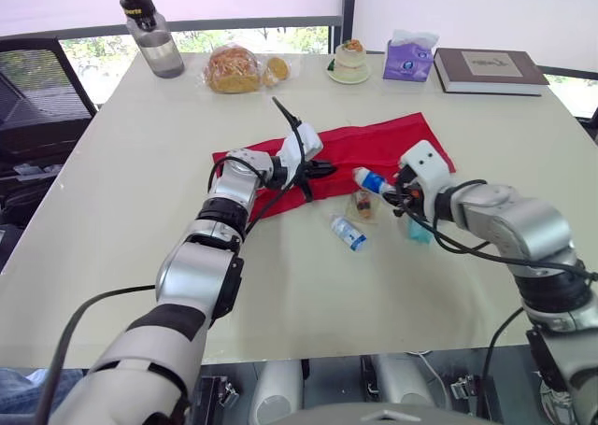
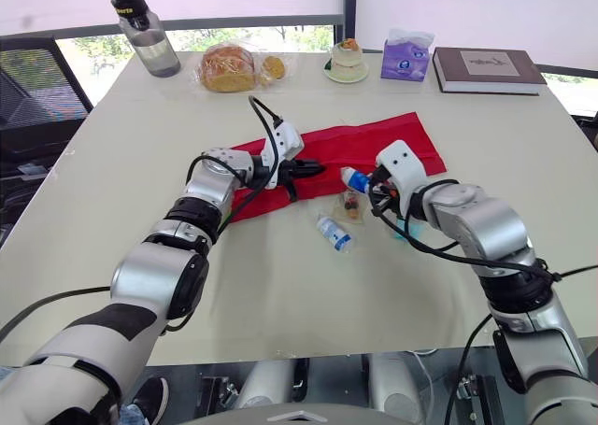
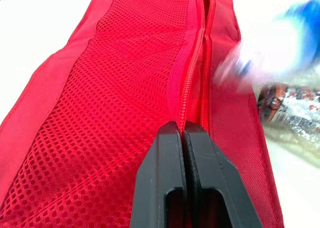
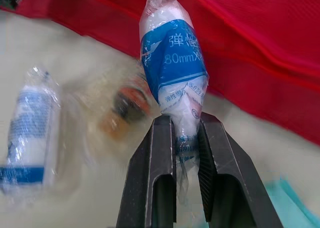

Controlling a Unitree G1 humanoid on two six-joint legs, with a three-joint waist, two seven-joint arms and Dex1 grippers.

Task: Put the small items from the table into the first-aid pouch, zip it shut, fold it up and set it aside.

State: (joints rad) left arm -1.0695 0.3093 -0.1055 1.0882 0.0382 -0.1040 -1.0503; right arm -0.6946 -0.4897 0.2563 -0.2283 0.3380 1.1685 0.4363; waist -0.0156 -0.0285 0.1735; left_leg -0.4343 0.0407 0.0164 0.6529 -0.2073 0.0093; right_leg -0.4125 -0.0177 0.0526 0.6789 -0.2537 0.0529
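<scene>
Right gripper point(image 4: 186, 122), clamped on the bandage roll point(image 4: 170, 72), should feed it end-first into the pouch point(image 1: 374, 145) opening that the left gripper point(image 3: 184, 130), pinched on the zipper edge point(image 3: 186, 82), holds.

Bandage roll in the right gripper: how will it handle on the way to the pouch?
Probably soft and light: the bandage roll narrows where the right gripper pinches its end. The glossy wrap looks slippery, so it may slide out. Being round, it would likely roll if dropped on the table.
</scene>
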